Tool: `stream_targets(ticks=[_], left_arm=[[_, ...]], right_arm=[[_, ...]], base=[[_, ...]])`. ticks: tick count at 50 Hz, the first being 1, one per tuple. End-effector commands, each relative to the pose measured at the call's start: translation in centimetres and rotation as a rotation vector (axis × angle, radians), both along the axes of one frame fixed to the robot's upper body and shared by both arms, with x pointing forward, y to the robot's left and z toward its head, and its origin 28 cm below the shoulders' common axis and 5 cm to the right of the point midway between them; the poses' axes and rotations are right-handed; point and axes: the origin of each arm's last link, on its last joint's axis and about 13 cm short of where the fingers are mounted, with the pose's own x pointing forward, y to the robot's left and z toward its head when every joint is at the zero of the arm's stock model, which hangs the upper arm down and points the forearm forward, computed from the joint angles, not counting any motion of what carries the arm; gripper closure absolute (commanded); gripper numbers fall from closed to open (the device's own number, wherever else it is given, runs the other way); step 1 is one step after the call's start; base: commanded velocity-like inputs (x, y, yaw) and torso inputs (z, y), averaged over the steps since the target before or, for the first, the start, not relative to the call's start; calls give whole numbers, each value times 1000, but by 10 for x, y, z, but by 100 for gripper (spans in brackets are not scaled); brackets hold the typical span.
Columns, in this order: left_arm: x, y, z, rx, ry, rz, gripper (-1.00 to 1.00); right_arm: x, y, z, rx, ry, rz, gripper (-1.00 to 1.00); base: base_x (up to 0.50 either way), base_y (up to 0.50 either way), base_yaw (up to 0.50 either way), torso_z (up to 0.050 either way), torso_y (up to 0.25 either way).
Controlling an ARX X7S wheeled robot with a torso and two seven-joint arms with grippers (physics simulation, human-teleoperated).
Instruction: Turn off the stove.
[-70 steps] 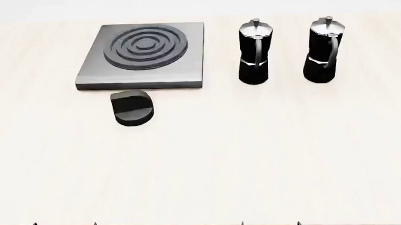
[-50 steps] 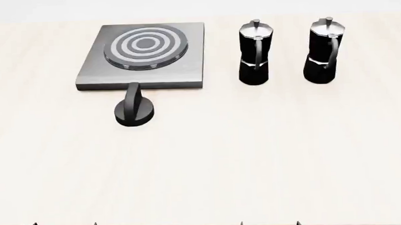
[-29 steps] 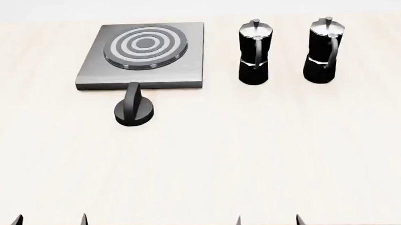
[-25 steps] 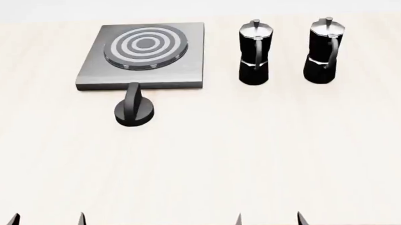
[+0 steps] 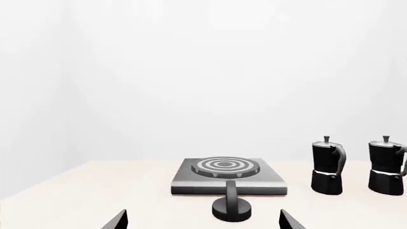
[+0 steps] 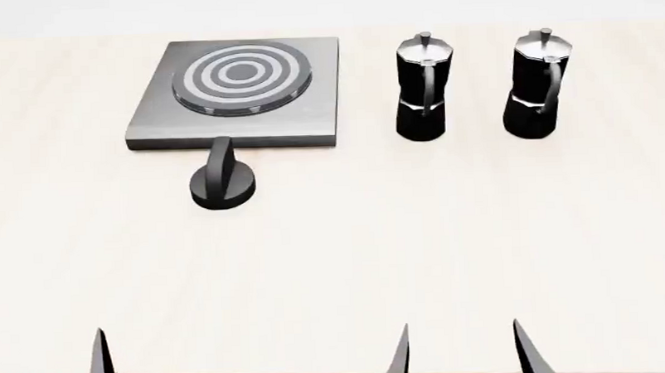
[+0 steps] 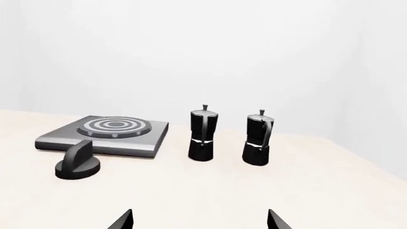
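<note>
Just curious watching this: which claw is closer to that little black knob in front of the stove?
Left. The left claw sits near and slightly left of the knob; the right claw is farther off to its right.

Left gripper (image 6: 40,367) at near left, fingers spread wide, right gripper (image 6: 460,352) at near right, fingers parted, both empty

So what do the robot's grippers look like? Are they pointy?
Yes. Only the fingertips show: thin, flat, black blades that taper to points, two on the left gripper and two on the right gripper. They look plain dark, with no visible markings or cables. The arms behind them are out of view.
</note>
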Motion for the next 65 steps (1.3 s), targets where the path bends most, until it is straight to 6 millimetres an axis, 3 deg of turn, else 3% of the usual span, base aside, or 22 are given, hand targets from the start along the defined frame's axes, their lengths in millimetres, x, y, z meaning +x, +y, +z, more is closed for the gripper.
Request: stream_targets(ticks=[1,25,65], left_arm=[[2,5,15,-7,-56,12,-100],[-16,13,51,-87,-121,-22,-100],[-15,13,52,-92,-116,-16,-100]], right_arm=[[-9,-2,16,-16,-53,-8,-100],[-22,-2,39,-73,-182,-21,-100],[-20,-1,36,-52,-169,-13,-100]], base=[[0,0,0,0,0],[0,0,0,0,0],[0,0,0,0,0]])
